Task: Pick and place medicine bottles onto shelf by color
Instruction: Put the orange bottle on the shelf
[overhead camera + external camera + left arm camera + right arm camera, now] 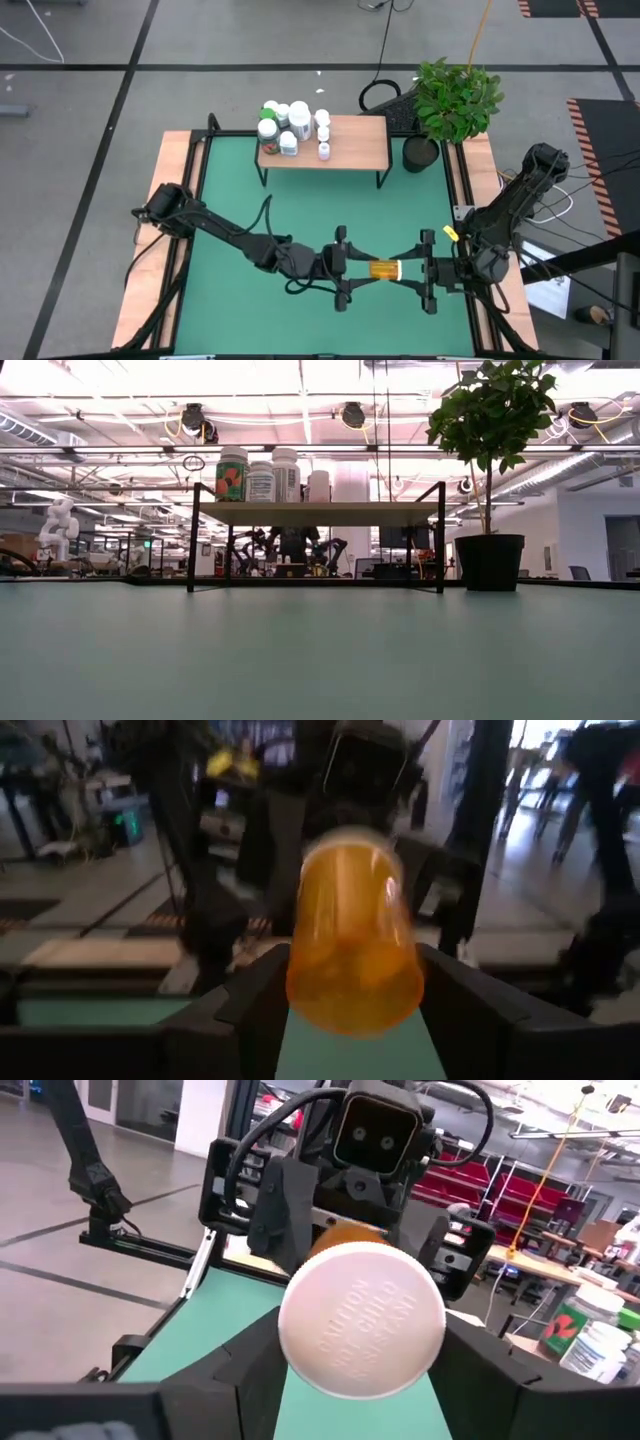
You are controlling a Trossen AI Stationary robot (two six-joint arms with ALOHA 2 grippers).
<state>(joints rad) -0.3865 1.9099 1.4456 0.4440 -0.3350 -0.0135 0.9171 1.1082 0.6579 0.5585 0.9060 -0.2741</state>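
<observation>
An orange medicine bottle point(384, 269) with a white cap lies level in the air between my two grippers, over the near middle of the green mat point(300, 210). My left gripper point(372, 270) is shut on its orange end point(352, 940). My right gripper point(403, 270) faces it and is shut on the cap end point(362, 1320). The shelf point(350, 145) stands on its black legs at the mat's far edge. Several white bottles point(285, 125), one with a green label point(231, 475), stand upright on its left end. My left gripper pinches the bottle's orange bottom end point(300, 990) between its two fingers, one on each side. The fingers come level from the table's left, along the bottle. The bottle lies level, clear of the mat. My right gripper pinches the white cap point(300, 1330) between its two fingers, one on each side. The fingers come level from the table's right, along the bottle, the cap's flat top facing the wrist.
A potted plant in a black pot point(422, 152) stands to the right of the shelf at the mat's far right corner. The shelf's right half point(360, 140) is bare wood. Wooden side boards point(165, 230) edge the mat on the left and right.
</observation>
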